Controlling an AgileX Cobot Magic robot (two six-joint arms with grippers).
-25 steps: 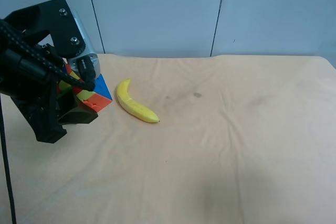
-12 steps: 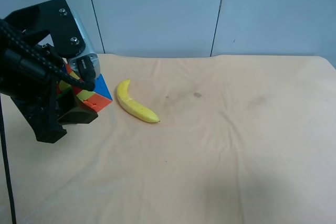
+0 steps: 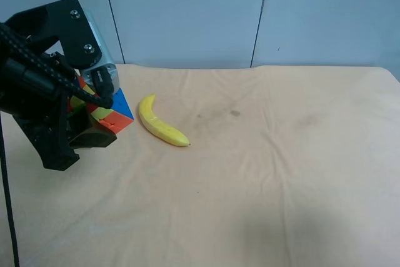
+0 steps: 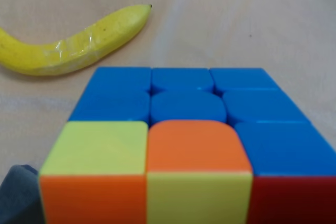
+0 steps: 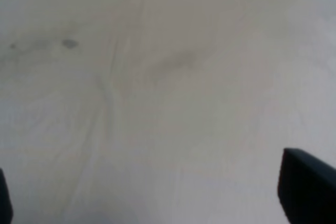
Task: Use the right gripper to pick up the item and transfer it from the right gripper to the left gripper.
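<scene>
The puzzle cube (image 3: 117,112) is held above the cloth at the far left of the exterior high view, between the boxy black plates of my left gripper (image 3: 99,110), which is shut on it. In the left wrist view the cube (image 4: 184,145) fills the frame, with a blue face and a row of orange, yellow and red squares toward the camera. My right gripper (image 5: 157,198) does not show in the exterior high view. In the right wrist view two dark fingertips show at the bottom corners. The jaws stand wide apart with only bare cloth between them.
A yellow banana (image 3: 160,123) lies on the tan cloth (image 3: 269,167) just right of the cube, and it also shows in the left wrist view (image 4: 73,45). Grey wall panels stand behind the table. A black cable hangs at the left edge.
</scene>
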